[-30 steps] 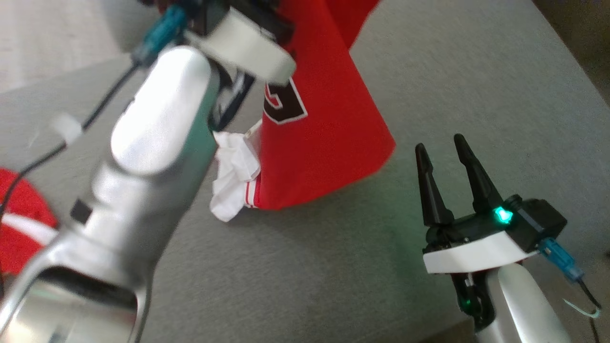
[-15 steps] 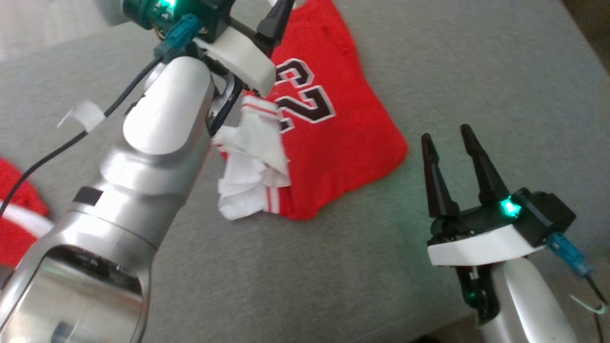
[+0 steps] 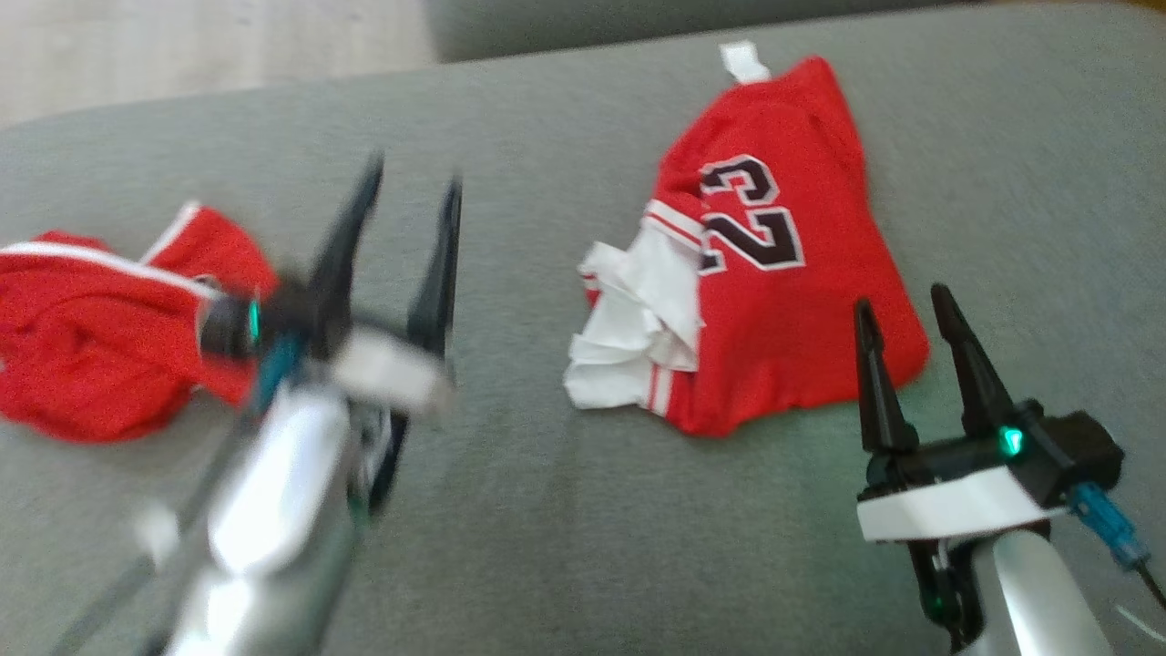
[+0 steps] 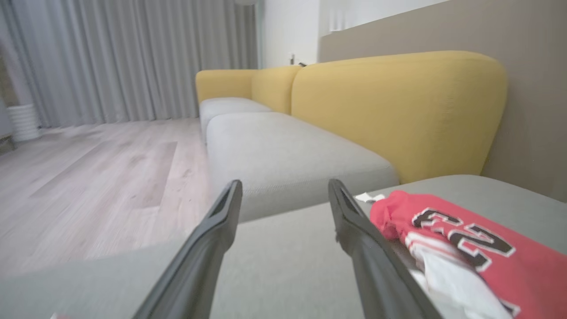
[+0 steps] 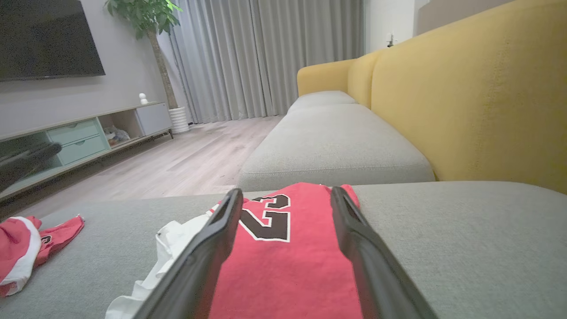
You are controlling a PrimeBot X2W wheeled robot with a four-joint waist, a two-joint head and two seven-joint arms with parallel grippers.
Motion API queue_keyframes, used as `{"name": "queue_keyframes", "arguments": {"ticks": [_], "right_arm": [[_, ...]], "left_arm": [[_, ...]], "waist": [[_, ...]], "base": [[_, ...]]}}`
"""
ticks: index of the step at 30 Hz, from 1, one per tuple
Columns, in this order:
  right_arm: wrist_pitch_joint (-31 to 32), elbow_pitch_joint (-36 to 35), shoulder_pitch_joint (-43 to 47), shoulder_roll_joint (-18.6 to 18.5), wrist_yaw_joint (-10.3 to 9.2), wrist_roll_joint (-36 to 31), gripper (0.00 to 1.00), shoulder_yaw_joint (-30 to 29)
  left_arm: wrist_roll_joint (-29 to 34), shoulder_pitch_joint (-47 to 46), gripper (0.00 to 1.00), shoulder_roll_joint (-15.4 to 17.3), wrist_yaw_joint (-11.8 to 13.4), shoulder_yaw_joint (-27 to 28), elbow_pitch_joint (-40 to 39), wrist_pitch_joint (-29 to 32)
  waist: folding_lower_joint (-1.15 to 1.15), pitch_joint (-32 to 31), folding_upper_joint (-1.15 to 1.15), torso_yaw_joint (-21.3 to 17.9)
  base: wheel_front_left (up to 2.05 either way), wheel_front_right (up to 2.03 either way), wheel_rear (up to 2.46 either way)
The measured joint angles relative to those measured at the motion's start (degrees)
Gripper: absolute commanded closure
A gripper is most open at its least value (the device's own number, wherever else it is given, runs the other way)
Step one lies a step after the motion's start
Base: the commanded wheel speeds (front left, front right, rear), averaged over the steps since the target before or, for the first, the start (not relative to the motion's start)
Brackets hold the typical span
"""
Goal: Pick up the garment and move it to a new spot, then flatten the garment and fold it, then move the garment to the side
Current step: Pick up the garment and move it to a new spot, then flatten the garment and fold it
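The garment [image 3: 792, 301], a red jersey with a black number and a crumpled white part [image 3: 629, 342], lies loose on the grey cushion [image 3: 565, 528]. My left gripper [image 3: 412, 187] is open and blurred, well to the left of the jersey, holding nothing. In the left wrist view its open gripper [image 4: 283, 188] points past the garment [image 4: 469, 248], which lies to the right of the fingers. My right gripper [image 3: 900, 303] is open just in front of the jersey's near right corner. In the right wrist view the garment [image 5: 283, 266] shows between the open gripper [image 5: 287, 195].
A second red and white garment [image 3: 100, 337] lies bunched at the cushion's left end, also seen as the red bundle [image 5: 26, 248]. A yellow sofa back [image 4: 398, 110] and more grey seats [image 4: 288, 150] stand beyond. Wooden floor [image 5: 186, 164] and a TV cabinet [image 5: 79, 137] lie further left.
My left gripper has opened, let go of the jersey and pulled back to the left. The jersey has dropped from hanging onto the cushion. The head camera has shifted too.
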Motion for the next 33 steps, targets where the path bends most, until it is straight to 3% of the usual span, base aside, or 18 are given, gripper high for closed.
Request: {"name": "queue_keyframes", "arguments": {"ticks": [5, 9, 16, 19, 24, 33], "right_arm": [[0.00, 0.26, 2.46, 0.01, 0.00, -0.53, 0.00, -1.31], [0.00, 0.38, 3.50, 0.01, 0.00, -1.46, 0.00, -2.19], [0.00, 0.44, 3.32, 0.03, 0.00, -2.11, 0.00, -2.07], [0.00, 0.41, 3.00, 0.03, 0.00, -2.11, 0.00, -1.80], [0.00, 0.42, 2.78, 0.02, 0.00, -1.94, 0.00, -0.70], [0.00, 0.12, -0.73, 0.02, 0.00, -1.03, 0.00, 0.13]], "left_arm": [[0.14, 16.09, 0.00, -1.48, 3.10, 3.36, -7.55, 0.01], [1.67, 22.24, 0.00, -3.81, 3.13, 4.19, -9.76, 0.01], [4.69, 20.07, 0.00, -4.59, 0.71, 4.41, -9.51, 0.00], [5.39, 17.99, 0.00, -4.93, -1.78, 1.93, -6.43, 0.04], [6.23, 13.83, 0.00, -6.01, -5.34, -4.09, -0.76, 5.24], [6.71, 5.81, 0.00, -6.90, -6.38, -9.12, 9.00, 11.09]], "waist": [[-0.01, -2.30, 0.00, 3.91], [-0.01, -3.52, 0.00, 6.47], [0.00, -3.71, 0.00, 6.57], [0.00, -2.93, 0.00, 5.36], [0.01, -1.15, 0.00, 2.66], [0.01, 3.27, 0.00, -3.11]], "base": [[0.00, 0.00, 0.00], [0.00, 0.00, 0.00], [0.00, 0.00, 0.00], [0.00, 0.00, 0.00], [0.00, 0.00, 0.00], [0.00, 0.00, 0.00]]}}
